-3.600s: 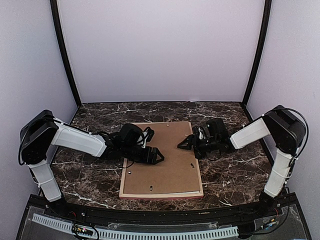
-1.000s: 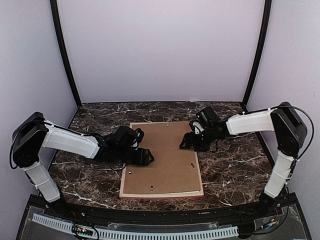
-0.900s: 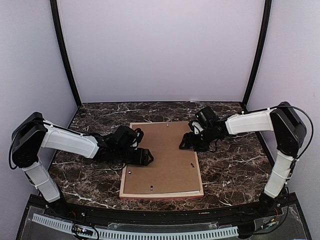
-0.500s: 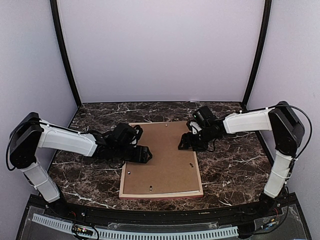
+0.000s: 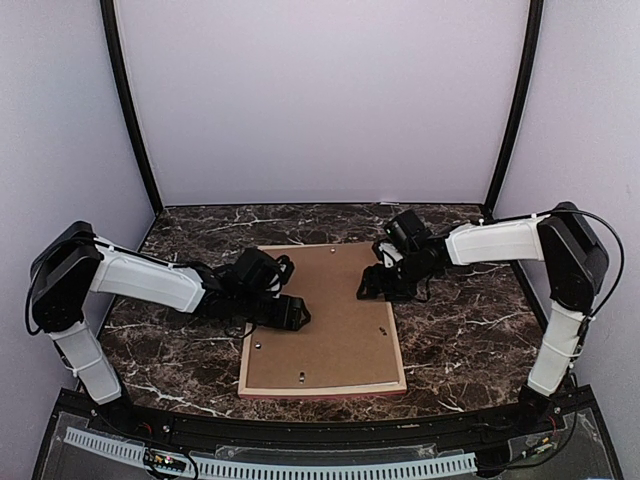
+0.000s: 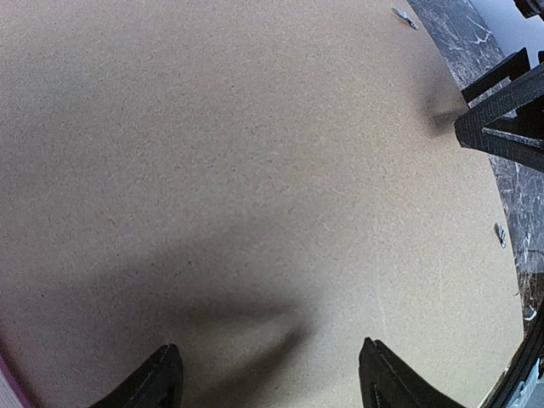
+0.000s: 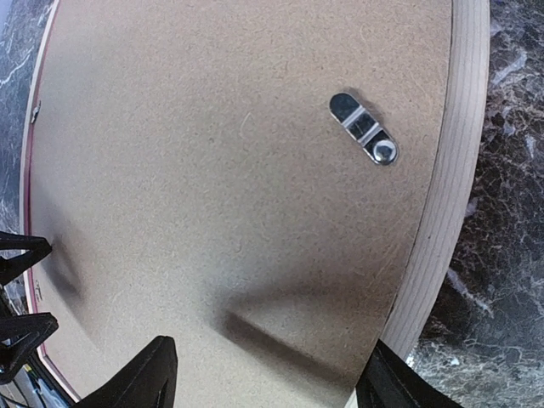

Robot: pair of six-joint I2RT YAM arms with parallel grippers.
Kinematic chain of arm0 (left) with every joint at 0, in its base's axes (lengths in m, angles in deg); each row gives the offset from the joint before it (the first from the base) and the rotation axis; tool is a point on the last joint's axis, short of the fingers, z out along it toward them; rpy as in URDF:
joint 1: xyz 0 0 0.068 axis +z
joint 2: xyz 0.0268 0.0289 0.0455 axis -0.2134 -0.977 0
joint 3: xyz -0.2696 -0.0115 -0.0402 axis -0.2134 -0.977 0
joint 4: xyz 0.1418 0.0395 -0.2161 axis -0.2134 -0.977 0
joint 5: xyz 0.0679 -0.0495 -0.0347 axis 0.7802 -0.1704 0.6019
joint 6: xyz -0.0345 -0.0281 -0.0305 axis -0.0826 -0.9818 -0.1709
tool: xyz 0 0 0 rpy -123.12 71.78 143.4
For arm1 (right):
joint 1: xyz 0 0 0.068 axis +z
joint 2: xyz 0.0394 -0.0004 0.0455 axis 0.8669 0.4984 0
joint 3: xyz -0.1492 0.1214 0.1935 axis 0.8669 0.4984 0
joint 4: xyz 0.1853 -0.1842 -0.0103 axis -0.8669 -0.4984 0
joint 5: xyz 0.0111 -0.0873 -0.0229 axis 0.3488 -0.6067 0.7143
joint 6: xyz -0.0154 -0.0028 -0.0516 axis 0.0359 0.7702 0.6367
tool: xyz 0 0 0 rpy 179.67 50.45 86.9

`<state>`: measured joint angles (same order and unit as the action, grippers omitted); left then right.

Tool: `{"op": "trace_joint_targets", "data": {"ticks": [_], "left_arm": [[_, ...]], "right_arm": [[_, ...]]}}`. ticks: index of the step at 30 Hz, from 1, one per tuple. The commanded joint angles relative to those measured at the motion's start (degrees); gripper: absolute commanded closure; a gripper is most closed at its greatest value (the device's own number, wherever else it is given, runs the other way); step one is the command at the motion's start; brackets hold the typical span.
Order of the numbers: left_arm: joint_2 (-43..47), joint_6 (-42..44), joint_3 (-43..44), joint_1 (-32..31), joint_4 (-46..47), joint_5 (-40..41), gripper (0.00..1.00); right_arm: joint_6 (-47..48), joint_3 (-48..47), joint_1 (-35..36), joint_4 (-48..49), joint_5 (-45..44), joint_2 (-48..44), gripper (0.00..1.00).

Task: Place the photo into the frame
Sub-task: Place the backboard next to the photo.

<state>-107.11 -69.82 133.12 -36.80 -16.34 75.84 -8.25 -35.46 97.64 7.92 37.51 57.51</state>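
A large wooden frame [image 5: 322,390] lies flat and face down in the middle of a dark marble table [image 5: 450,340]. Its pale wood rim surrounds a plain brown backing panel [image 5: 325,320] that fills the back. Small metal turn clips [image 7: 364,129] sit along the panel's edges.

The left gripper [image 5: 298,313] reaches in from the left, low over the left part of the backing panel. In the left wrist view its two fingers [image 6: 157,382] stand spread apart with nothing between them.

The right gripper [image 5: 367,289] reaches in from the right, low over the frame's right edge, towards the far end. Its fingers [image 7: 140,378] are also spread wide and empty, one above the panel and the other near the wood rim. I cannot tell whether either gripper touches the panel.
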Motion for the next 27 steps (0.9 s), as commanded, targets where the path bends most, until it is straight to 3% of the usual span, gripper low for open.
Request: {"op": "trace_joint_targets", "data": {"ticks": [1,27], "left_arm": [[-0.74,0.47,0.92,0.00,-0.16,-0.51,0.26],[1.46,-1.58,-1.95,-0.01,-0.43,1.19,0.26]], "right_arm": [[1.08,-2.11,0.67,0.14,-0.85,0.41,0.28],[3.13,-3.07,0.52,-4.00,-7.21,-2.60,0.27]]}}
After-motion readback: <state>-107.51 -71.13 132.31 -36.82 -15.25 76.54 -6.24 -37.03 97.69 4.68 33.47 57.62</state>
